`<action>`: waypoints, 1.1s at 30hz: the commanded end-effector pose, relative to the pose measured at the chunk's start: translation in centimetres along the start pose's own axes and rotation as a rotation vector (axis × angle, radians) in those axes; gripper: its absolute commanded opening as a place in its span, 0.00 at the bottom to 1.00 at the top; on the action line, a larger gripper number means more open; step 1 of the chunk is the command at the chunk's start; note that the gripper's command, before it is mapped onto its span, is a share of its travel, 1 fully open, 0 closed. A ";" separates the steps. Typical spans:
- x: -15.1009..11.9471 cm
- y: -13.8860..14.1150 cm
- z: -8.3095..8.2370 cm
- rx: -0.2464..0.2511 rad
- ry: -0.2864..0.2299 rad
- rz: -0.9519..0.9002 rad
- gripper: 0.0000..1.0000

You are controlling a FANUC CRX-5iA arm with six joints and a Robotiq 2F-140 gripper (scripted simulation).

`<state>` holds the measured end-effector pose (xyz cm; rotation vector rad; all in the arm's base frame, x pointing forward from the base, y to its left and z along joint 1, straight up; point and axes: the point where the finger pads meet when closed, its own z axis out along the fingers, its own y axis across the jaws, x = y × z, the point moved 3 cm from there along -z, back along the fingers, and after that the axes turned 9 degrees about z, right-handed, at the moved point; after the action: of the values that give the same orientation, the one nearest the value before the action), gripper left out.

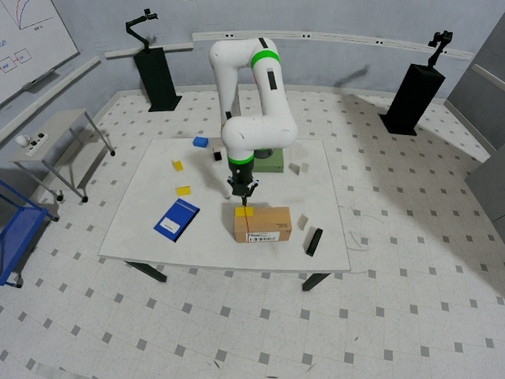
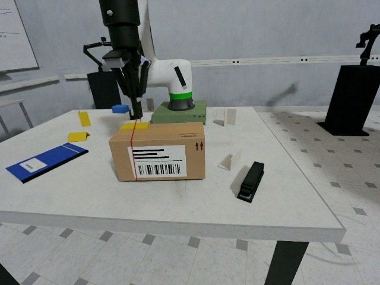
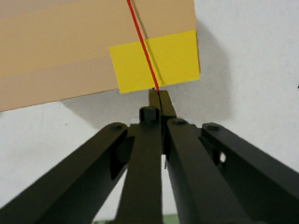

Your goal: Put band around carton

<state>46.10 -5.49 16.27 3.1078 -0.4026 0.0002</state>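
Note:
The brown carton [image 1: 263, 224] [image 2: 158, 151] stands flat on the table, its barcode label to the front. A yellow corner guard [image 1: 244, 211] [image 3: 156, 61] sits on its top back left edge [image 2: 134, 125]. The thin red band [image 2: 132, 147] runs up the front face, across the guard [image 3: 146, 45] and ends at my fingertips. It slants a little on the front face. My gripper [image 1: 244, 201] [image 2: 136, 114] hangs upright just behind the guard. Its fingers [image 3: 159, 95] are pinched together on the band at the carton's back edge.
A blue book [image 1: 176, 214] lies left of the carton. Two spare yellow guards [image 1: 183, 190] [image 1: 177, 165] lie behind the book. A white guard [image 2: 230, 160] and a black block [image 2: 251, 180] lie right of the carton. The arm's green base [image 1: 267, 159] stands behind.

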 end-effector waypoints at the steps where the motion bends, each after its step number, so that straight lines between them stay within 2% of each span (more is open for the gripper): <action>1: 0.1 0.2 -0.1 0.000 0.002 0.000 0.10; 33: 0.5 0.4 -0.1 0.000 0.002 0.000 0.10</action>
<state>46.38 -5.97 16.27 3.1079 -0.4027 0.0000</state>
